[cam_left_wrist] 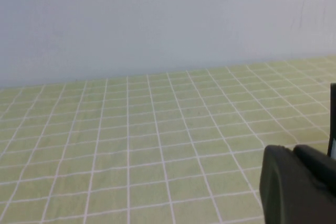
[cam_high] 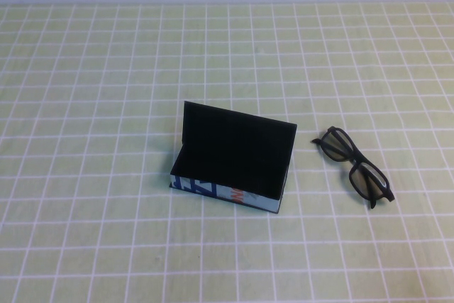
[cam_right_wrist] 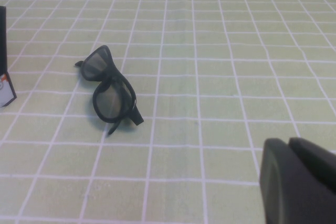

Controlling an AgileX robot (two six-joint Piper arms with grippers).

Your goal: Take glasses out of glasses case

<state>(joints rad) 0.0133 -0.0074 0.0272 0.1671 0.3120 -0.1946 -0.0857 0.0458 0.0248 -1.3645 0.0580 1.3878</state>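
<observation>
I count one glasses case (cam_high: 230, 164) and one pair of glasses (cam_high: 355, 166) on my tabletop (cam_high: 92, 104), nothing more. The tabletop wears a pale yellow-green cloth ruled with thin white lines into a grid of squares, flat and matte, running back to a plain pale wall.

My left gripper (cam_left_wrist: 299, 184) does not show from the high camera; from its own wrist camera I see only a dark, rounded, matte block of it above bare cloth, with a thin black edge of something at the frame's border. Whether my fingers there are wide or narrow, I cannot tell.

The glasses case stands near the middle of the tabletop. It is a rectangular box, open, its flat black lid standing upright along the far side. The lining is black and dull, and the hollow looks dark with nothing lying in it that I can make out. The near side is light blue with dark blue and orange print.

To the right of the case, apart from it, the glasses lie on the cloth. They are out of the case: thick black plastic frame, two dark greenish lenses, set at a slant.

My right gripper (cam_right_wrist: 299, 182) hangs over the cloth near the glasses (cam_right_wrist: 110, 93), not touching them; it too shows only as a dark rounded block, so I cannot tell how its fingers stand.
</observation>
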